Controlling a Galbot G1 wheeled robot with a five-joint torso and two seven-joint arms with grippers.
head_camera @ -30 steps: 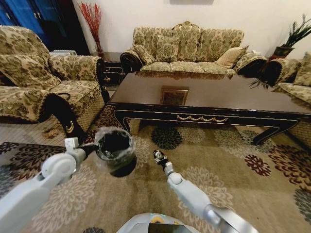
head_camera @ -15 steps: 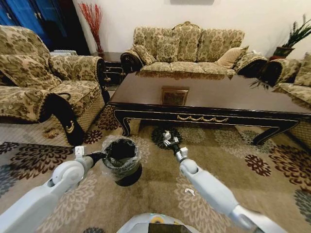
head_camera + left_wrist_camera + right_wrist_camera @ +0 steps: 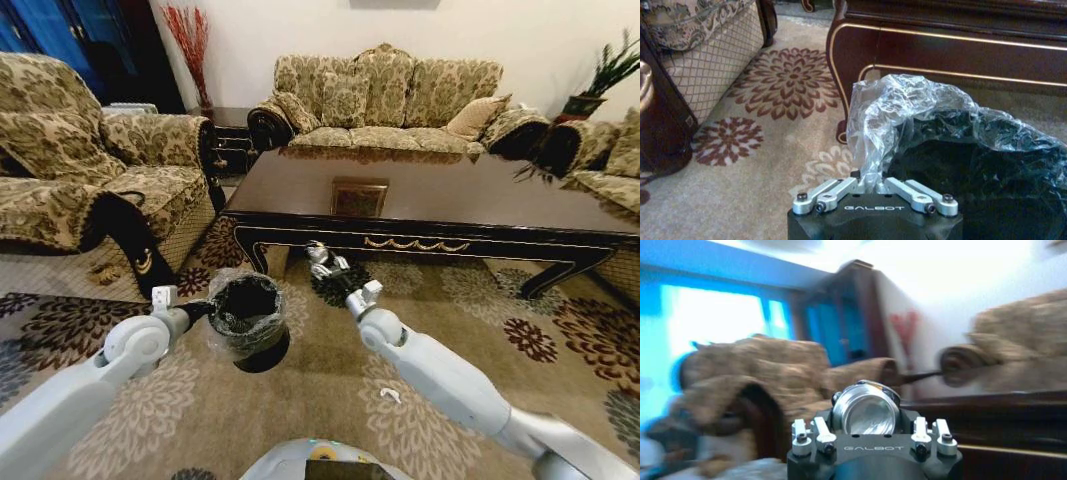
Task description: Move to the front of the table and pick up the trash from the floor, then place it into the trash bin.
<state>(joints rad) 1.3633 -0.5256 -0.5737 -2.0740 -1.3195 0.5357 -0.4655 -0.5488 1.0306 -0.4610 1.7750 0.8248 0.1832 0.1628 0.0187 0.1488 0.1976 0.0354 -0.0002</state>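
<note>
Holding the trash bin [image 3: 247, 320] off the carpet by its bag-lined rim, the left gripper [image 3: 875, 192] is clamping shut while the right gripper [image 3: 322, 262], pinching a shiny metal can near the table [image 3: 430, 205], is judged to need swinging left over the bin's mouth.

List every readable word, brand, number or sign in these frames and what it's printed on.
"GALBOT" on the left gripper housing, which is clamped on the trash bin's bag.
"GALBOT" on the right gripper housing, holding a shiny metal-looking piece.
Nothing else readable on the table or furniture.
</note>
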